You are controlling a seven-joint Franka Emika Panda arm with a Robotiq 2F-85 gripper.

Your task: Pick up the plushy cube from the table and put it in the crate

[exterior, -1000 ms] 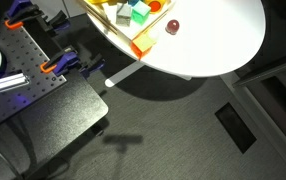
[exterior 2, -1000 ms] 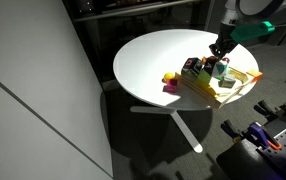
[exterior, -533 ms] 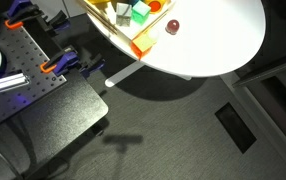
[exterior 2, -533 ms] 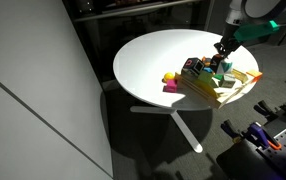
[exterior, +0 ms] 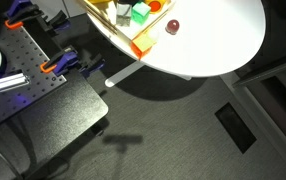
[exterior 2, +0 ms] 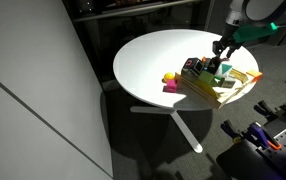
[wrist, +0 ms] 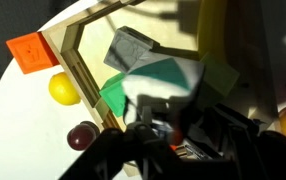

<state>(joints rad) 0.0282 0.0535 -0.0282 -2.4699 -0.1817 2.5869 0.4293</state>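
- Several small cubes lie in the crate (exterior 2: 223, 97) in an exterior view, and the claw (exterior 2: 221, 57) hangs directly above them, over the crate's inner part and clear of its walls. At this size I cannot tell whether the jaws stand apart or together.
- Below the claw and off to one side, outside the crate on the table (exterior 2: 148, 55), a yellow ball (exterior 2: 169, 78) and a pink cube (exterior 2: 172, 89) lie touching or nearly so, just beside the crate's corner.
- In an exterior view the crate (exterior: 141, 44) sits near the table's (exterior: 218, 35) rim. A green cube (exterior: 123, 12) and a grey cube (exterior: 140, 14) lie side by side inside it, and a dark red ball (exterior: 171, 27) rests on the tabletop near its corner. A black perforated bench (exterior: 43, 105) stands well apart, lower down.
- In the wrist view the claw (wrist: 168, 135) is a dark blur, its state unreadable.
- Just ahead of the claw the green cube (wrist: 153, 82) lies inside the crate's wall (wrist: 71, 62), with a grey cube (wrist: 131, 48) beyond it. Whether either is the plush one cannot be told.
- Beyond that wall, an orange cube (wrist: 28, 50), the yellow ball (wrist: 63, 88) and the dark red ball (wrist: 83, 135) rest on the table.
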